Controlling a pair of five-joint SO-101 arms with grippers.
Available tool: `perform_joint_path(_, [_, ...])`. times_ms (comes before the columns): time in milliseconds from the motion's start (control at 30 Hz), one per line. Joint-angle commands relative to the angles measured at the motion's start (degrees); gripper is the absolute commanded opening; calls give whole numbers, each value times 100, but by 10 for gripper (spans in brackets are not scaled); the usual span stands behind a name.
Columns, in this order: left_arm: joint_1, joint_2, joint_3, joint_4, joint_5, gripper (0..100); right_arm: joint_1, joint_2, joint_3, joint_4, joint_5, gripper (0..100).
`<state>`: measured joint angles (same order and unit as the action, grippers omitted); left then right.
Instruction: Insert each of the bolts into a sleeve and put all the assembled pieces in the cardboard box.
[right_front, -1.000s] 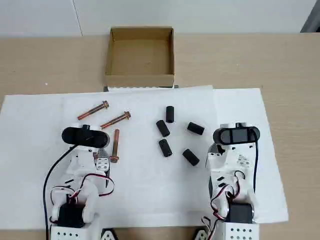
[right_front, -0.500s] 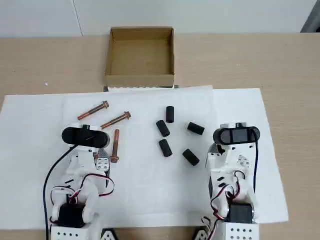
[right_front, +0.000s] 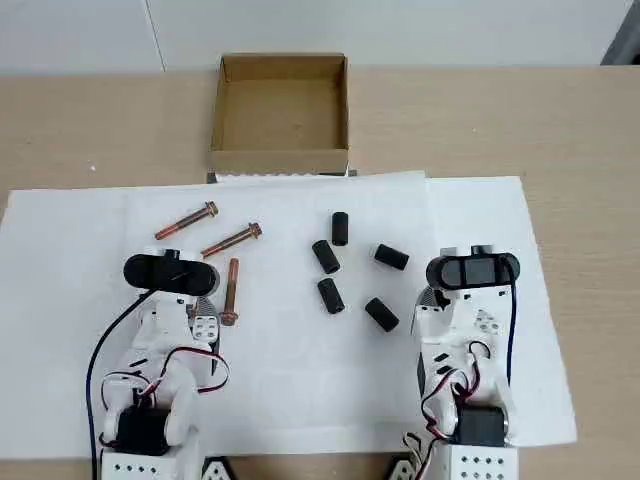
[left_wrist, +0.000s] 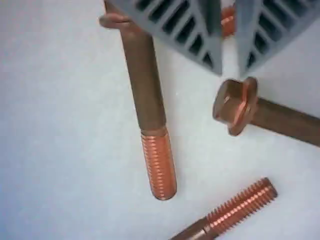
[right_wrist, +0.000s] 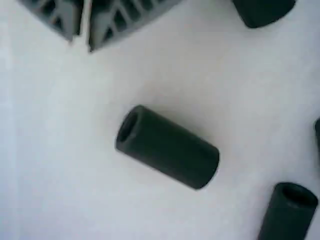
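The left gripper (left_wrist: 230, 67) hangs low over the white sheet (left_wrist: 60, 150). Its grey jaws are drawn almost together, with only a thin slit between them, and they hold nothing. Just beside its tips lies the flanged hex head of a copper bolt (left_wrist: 235, 105). A second bolt (left_wrist: 150, 115) runs out from under one jaw with its threaded end pointing away, and the threaded tip of a third bolt (left_wrist: 240, 207) lies farther out.

The right gripper (right_wrist: 81, 42) is likewise closed to a slit and empty, just above the sheet. Near its tips, but not touching them, a black sleeve (right_wrist: 167, 147) lies on its side with one open end showing. A second sleeve (right_wrist: 262, 10) and a third sleeve (right_wrist: 287, 210) lie farther out.

From above, five sleeves lie scattered between the two arms, closer to the right one. The open cardboard box (right_front: 280, 160) stands on the wooden table (right_front: 560, 120) beyond the sheet's far edge, well apart from both grippers.
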<state>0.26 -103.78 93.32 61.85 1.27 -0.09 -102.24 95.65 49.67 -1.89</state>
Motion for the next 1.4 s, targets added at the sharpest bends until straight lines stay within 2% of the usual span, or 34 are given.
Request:
perform_joint_path(0, [-26,-44,-22,0,9,7,4,4,88,13,44,4])
perform_joint_path(400, [35,-44,-22,0,-18,9,4,4,88,13,44,4])
perform_joint_path(567, [369,-44,-48,-9,-18,10,4,4,88,13,44,4])
perform_joint_path(767, [220,-18,-936,53,-132,11,4,4,88,13,44,4])
perform_joint_path(933, [325,-18,-1754,765,-818,11,4,4,88,13,44,4])
perform_joint_path(1133, [299,-9,-2510,1398,-853,11,4,4,88,13,44,4])
perform_joint_path(1233, [-176,325,-2747,1451,-844,10,4,4,88,13,44,4])
perform_joint_path(1367, [-879,1451,-3248,1196,-853,11,4,4,88,13,44,4])
